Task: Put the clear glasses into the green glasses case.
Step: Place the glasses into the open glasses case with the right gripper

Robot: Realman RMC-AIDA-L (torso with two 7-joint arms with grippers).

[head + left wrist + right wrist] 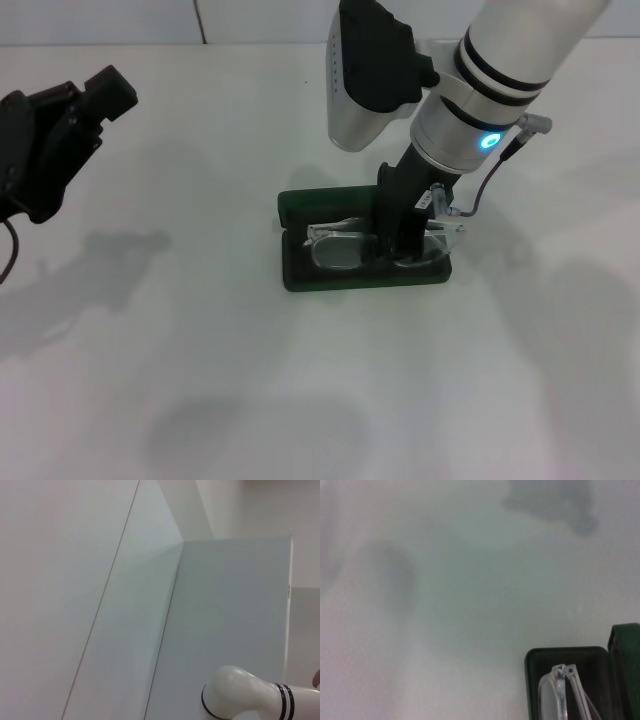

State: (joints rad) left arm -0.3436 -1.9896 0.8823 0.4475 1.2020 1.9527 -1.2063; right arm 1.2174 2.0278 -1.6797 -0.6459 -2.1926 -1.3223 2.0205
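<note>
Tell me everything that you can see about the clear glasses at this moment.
The clear glasses are fully transparent, seemingly plastic, with colourless frame and lenses. They are over the open green glasses case, against its dark interior. The right end effector reaches down over one half of them, hiding it; whether it grips them cannot be told. The right wrist view shows one frame corner with its hinge and a thin arm over the case.

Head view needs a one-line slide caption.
Right gripper reaches down to transparent plastic eyeglasses at the open dark green hard case on the white table; left gripper parked aside.
</note>
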